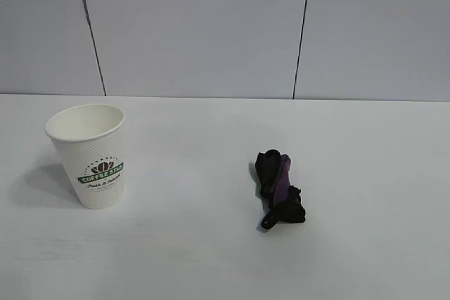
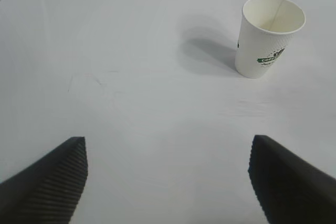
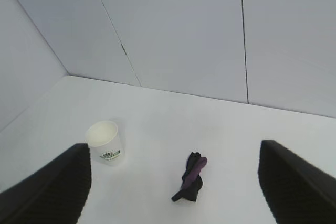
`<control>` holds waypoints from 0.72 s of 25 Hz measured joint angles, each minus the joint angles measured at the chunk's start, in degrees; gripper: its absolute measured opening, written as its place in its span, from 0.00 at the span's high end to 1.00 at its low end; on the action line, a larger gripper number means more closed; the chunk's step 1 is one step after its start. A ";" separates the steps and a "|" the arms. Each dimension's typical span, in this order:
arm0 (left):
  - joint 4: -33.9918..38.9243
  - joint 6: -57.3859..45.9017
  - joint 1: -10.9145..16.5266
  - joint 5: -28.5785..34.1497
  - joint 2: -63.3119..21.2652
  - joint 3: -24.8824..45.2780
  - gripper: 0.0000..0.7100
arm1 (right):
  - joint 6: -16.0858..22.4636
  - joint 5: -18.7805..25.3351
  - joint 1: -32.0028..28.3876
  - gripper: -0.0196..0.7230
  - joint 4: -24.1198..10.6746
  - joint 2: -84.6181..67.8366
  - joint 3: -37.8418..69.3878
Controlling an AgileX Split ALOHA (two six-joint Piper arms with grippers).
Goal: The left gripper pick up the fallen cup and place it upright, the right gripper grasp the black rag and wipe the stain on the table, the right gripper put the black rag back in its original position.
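Note:
The white cup (image 1: 91, 156) with the green logo stands upright at the table's left; it also shows in the left wrist view (image 2: 269, 36) and the right wrist view (image 3: 105, 142). The black rag (image 1: 279, 190) with a purple fold lies bunched on the table right of centre, also in the right wrist view (image 3: 191, 178). No stain shows on the table (image 1: 211, 258). Neither gripper appears in the exterior view. My left gripper (image 2: 168, 182) is open and empty, well back from the cup. My right gripper (image 3: 173, 182) is open and empty, raised well away from the rag.
A grey panelled wall (image 1: 197, 26) with dark seams runs along the table's far edge. Bare white tabletop lies between the cup and the rag and in front of both.

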 joint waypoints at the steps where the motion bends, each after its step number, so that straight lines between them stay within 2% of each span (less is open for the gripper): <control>1: 0.00 0.00 0.00 0.00 0.00 0.00 0.15 | 0.00 0.00 0.00 0.17 -0.14 -2.01 2.11; 12: 0.00 -0.07 0.00 0.00 0.00 0.00 0.15 | 0.00 -4.70 0.00 0.17 -1.32 -19.58 32.67; 18: 0.00 -0.07 0.00 0.00 0.00 0.00 0.15 | 0.00 -5.20 -2.24 0.17 -3.03 -27.69 43.24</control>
